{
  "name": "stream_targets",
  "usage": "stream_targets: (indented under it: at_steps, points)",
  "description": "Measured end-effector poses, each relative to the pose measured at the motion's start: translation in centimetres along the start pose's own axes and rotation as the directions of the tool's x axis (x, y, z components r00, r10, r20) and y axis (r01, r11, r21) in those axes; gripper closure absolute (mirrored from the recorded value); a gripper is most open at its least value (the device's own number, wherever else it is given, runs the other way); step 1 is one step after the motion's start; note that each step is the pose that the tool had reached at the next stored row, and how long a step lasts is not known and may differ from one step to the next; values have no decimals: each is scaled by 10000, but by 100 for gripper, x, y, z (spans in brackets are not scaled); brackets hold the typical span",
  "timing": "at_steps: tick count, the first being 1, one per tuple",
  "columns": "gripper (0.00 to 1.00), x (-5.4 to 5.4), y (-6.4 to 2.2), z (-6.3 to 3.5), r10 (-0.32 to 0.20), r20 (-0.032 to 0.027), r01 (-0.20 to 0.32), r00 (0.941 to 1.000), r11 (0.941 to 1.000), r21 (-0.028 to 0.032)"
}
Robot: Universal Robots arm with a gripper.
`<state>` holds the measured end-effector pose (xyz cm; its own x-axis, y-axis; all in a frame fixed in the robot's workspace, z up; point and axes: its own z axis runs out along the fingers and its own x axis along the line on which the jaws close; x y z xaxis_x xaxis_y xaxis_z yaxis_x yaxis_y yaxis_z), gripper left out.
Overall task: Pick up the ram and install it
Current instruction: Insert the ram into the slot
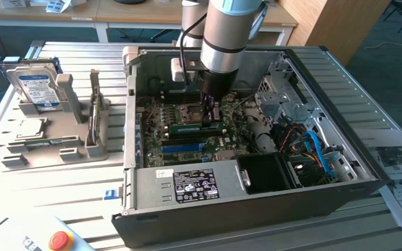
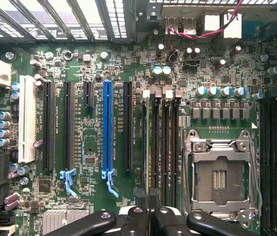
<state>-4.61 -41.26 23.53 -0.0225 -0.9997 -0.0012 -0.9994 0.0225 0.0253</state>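
The work stands at the installing step. The arm reaches down into the open computer case [image 1: 271, 209], and the end effector [image 1: 211, 123] hangs just beside the empty CPU socket [image 1: 190, 111], on the side toward the blue expansion slot [image 1: 187, 148]. At its tip the exterior view shows the ram [image 1: 186, 127], a green stick lying lengthwise along that side of the socket, between the socket and the blue slot.

In the wrist view the end effector [image 2: 146, 196] is clenched, its dark fingers [image 2: 134, 219] drawn close together on a thin edge that runs away from them. I take this for the ram [image 2: 145, 147] seen edge-on and gripped by its upper edge. It lines up with the outermost of the four memory slots [image 2: 166, 147] beside the CPU socket [image 2: 222, 172], the one farthest from the socket. Whether the stick's lower edge has already entered that slot I cannot tell (the fingers and the stick itself cover the spot).

As I judge it, picking up is done and seating is not yet confirmed. Seating calls for a straight push toward the motherboard [image 2: 94, 69], with the stick kept square to the slot and even along its length, since a tilt could jam one end or stress the board beside the socket.
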Motion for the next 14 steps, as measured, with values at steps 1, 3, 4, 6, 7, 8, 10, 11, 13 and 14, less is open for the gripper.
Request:
stream_targets:
  at_steps: [1, 3, 4, 6, 7, 8, 10, 11, 13, 14]
  points:
    - [88, 0, 0, 0, 1, 0, -1, 10000, 10000, -3]
    - [88, 0, -1, 0, 1, 0, -1, 10000, 10000, -3]
    - [88, -1, 0, 0, 1, -1, -1, 10000, 10000, -4]
    - [88, -1, -1, 6, 1, 0, -1, 10000, 10000, -3]
    - [88, -1, -1, 6, 1, -1, -1, 10000, 10000, -4]
    - [88, -1, -1, 6, 1, -1, -1, 10000, 10000, -4]
    - [88, -1, -1, 22, 1, 2, -1, 10000, 10000, -3]
    - [88, -1, -1, 30, 1, 1, -1, 10000, 10000, -3]
    - [88, 0, -1, 31, 1, -3, -1, 10000, 10000, -5]
    - [88, 0, -1, 31, 1, -4, -1, 10000, 10000, -5]
